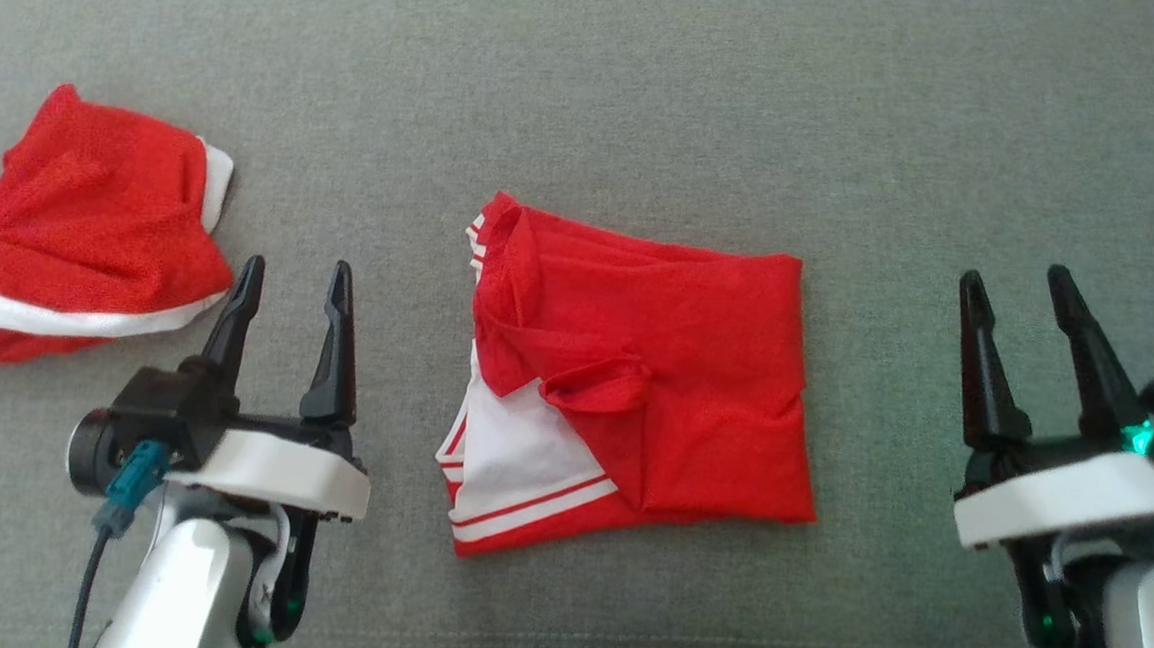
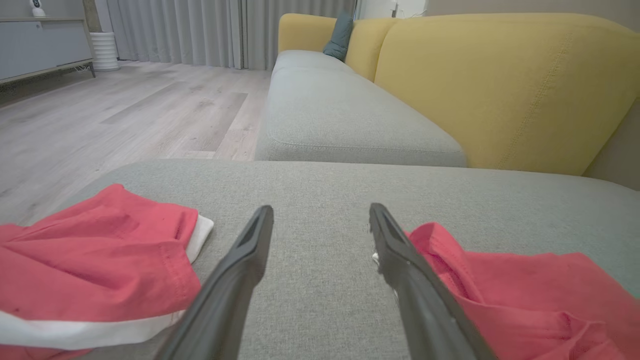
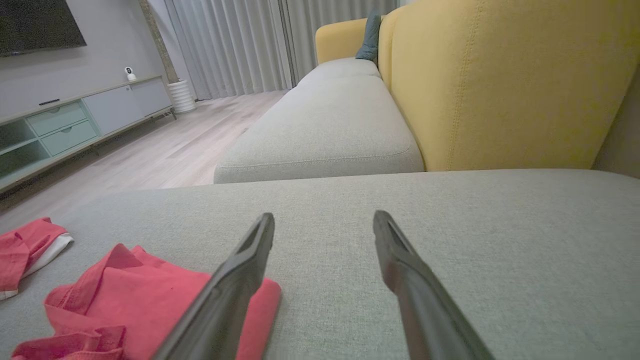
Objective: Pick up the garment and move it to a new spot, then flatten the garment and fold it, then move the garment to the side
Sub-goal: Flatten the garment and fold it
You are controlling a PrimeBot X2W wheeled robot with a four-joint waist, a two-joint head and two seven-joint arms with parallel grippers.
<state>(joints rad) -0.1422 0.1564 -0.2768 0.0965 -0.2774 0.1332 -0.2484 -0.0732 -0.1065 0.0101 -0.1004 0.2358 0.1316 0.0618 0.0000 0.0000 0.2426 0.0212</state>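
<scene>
Garment: a folded red knit garment with a white side panel and red-and-white striped trim [image 1: 634, 378] lies as a rough rectangle on the grey woven upholstered seat [image 1: 652, 88]. It sits near the middle of the head view, between the two grippers.
Folds: the collar edge sits at the garment's upper left and the white panel at its lower left. A small raised crease shows near the centre, and the right edge runs fairly straight.
Left gripper: the left gripper [image 1: 297, 272] has its two long dark fingers spread wide with nothing between them. It stands just left of the folded garment, fingers pointing away from the robot. In the left wrist view the garment's near edge lies just beside the right-hand finger; whether they touch I cannot tell.
Right gripper: the right gripper [image 1: 1015, 279] is likewise spread wide and empty. It is over bare seat fabric, well apart from the garment's right edge.
Second cloth: a crumpled red mesh cloth with a white band [image 1: 82, 234] lies at the seat's far left, near the left gripper's outer finger.
Sofa: a mustard-yellow upholstered backrest [image 2: 500, 85] rises beyond the seat, with a teal cushion [image 2: 340, 35] at its far end.
Room: pale wood-plank floor [image 2: 125, 115], grey pleated curtains [image 2: 200, 30] and a low pale-green cabinet [image 3: 60, 125].
</scene>
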